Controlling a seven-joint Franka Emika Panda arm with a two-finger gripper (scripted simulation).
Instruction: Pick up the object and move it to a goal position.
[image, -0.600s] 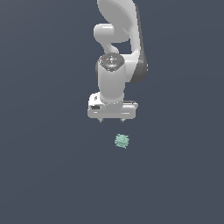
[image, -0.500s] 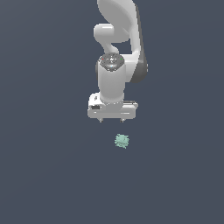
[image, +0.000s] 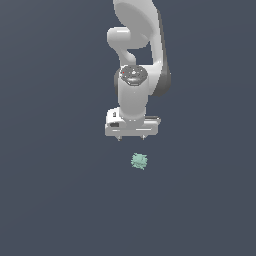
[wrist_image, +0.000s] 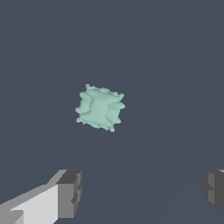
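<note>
Only our arm has moved slightly since earlier: our gripper (image: 131, 137) hangs wide open, empty, above the lump (image: 139, 161). Off-centre descent risks knocking it aside.

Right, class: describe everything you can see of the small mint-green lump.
The lump is pale mint green, roughly cube-shaped, with a bumpy, knobbly surface and a matte look. It lies alone on the plain dark grey ground, far smaller than the hand. Nothing touches it: the fingers are spread wide and apart from it.
</note>
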